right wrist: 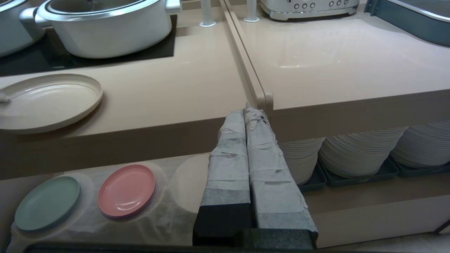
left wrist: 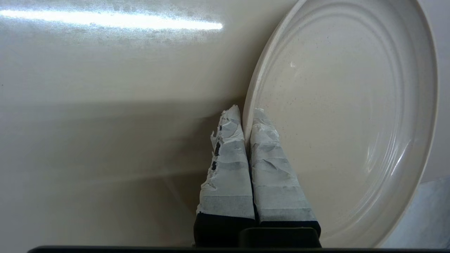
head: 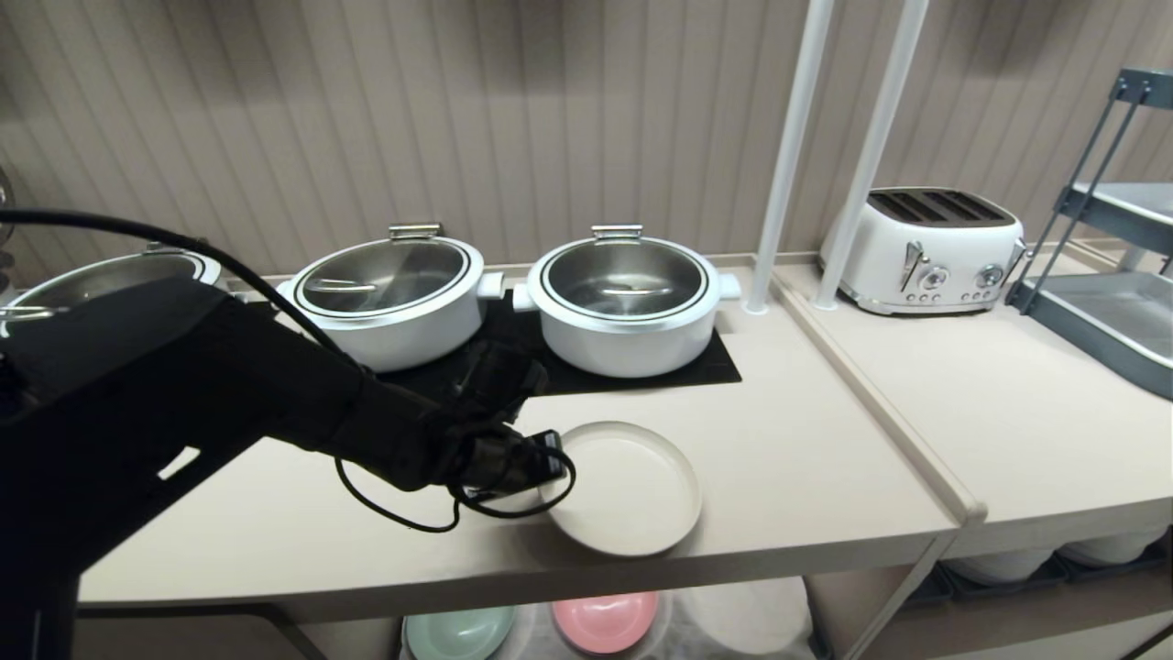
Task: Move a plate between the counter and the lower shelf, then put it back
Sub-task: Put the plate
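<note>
The cream plate [head: 632, 490] lies on the counter [head: 806, 458] near its front edge. My left gripper [head: 550, 467] reaches in from the left and is shut on the plate's left rim. In the left wrist view the taped fingers [left wrist: 228, 158] pinch the rim of the plate [left wrist: 344, 105], one outside and one inside. Whether the plate is lifted off the counter [left wrist: 105, 105] I cannot tell. My right gripper [right wrist: 248, 110] hangs shut and empty in front of the counter's front edge. Below is the lower shelf [right wrist: 158, 214] with its white cloth.
Two lidded white pots [head: 394, 298] [head: 623, 298] stand on the black hob behind the plate. A toaster [head: 926, 247] and two white poles [head: 788, 156] are at the right. A mint-green plate [right wrist: 47, 203] and a pink plate [right wrist: 126, 190] lie on the cloth. Tall white plate stacks [right wrist: 351, 154] fill the bay to the right.
</note>
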### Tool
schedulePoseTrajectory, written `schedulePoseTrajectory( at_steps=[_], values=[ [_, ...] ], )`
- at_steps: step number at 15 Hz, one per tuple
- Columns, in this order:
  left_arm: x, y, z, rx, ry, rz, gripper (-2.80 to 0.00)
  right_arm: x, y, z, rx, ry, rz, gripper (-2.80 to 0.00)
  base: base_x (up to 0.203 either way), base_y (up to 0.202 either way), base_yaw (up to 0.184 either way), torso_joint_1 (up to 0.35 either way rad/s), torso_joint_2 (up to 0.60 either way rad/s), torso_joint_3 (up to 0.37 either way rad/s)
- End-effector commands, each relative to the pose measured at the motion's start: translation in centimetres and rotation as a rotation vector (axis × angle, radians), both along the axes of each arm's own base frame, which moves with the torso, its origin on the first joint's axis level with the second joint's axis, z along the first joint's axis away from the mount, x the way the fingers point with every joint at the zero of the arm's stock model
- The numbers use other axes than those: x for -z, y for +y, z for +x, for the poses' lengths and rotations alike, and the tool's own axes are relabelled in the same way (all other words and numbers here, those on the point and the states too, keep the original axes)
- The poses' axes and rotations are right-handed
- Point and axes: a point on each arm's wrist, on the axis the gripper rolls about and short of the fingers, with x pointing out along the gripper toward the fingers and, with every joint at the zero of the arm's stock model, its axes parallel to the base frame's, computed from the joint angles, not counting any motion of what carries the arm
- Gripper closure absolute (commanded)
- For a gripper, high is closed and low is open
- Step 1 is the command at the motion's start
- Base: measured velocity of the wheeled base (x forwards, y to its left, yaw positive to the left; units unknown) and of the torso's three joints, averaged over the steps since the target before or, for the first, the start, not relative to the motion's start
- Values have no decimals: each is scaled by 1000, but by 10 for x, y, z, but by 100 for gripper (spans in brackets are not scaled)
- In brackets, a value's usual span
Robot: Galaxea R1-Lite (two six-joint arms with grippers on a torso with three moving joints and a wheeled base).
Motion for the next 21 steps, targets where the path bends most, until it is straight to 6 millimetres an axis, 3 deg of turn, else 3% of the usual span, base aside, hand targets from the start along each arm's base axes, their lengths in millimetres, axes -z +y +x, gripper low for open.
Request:
schedulePoseTrajectory(
  at_steps=[1, 6, 18, 19, 21],
  values=[
    [3, -6, 2, -4, 1, -6, 0, 0, 0, 0, 1, 0, 0, 0, 0, 0, 0, 0, 0, 0],
    [11, -16, 8, -7, 7, -12, 0, 0, 0, 0, 1, 0, 0, 0, 0, 0, 0, 0, 0, 0],
    [16, -19, 12, -8, 11, -9, 0, 0, 0, 0, 1, 0, 0, 0, 0, 0, 0, 0, 0, 0],
    [17, -19, 12, -7, 11, -7, -280, 0, 0, 0, 1, 0, 0, 0, 0, 0, 0, 0, 0, 0],
    [18, -19, 12, -7, 13, -5, -280, 0, 0, 0, 1, 0, 0, 0, 0, 0, 0, 0, 0, 0]
  ],
)
